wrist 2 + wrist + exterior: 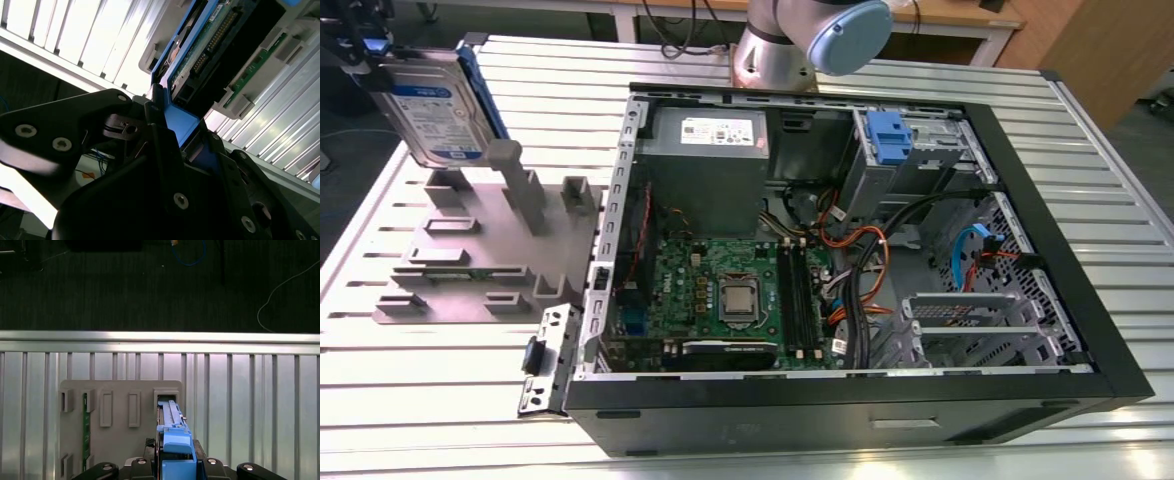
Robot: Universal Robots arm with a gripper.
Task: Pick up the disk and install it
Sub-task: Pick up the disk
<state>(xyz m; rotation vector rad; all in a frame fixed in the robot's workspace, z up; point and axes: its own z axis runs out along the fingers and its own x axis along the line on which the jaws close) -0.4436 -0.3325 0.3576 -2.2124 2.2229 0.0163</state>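
Note:
The disk, a silver drive with a white-and-blue label and blue rails, hangs tilted at the exterior view's far left, its lower edge just above the grey holder block. My gripper is shut on its top end. In the first wrist view the disk shows edge-on, its blue rail clamped in the gripper, above an empty slot of the holder. In the second wrist view the fingers press on the blue rail, and the disk's connector end faces the camera.
The open computer case lies on the slatted metal table with its motherboard, grey power supply and a blue caddy in the drive bay. The arm's base stands behind the case. A green board sits in the holder.

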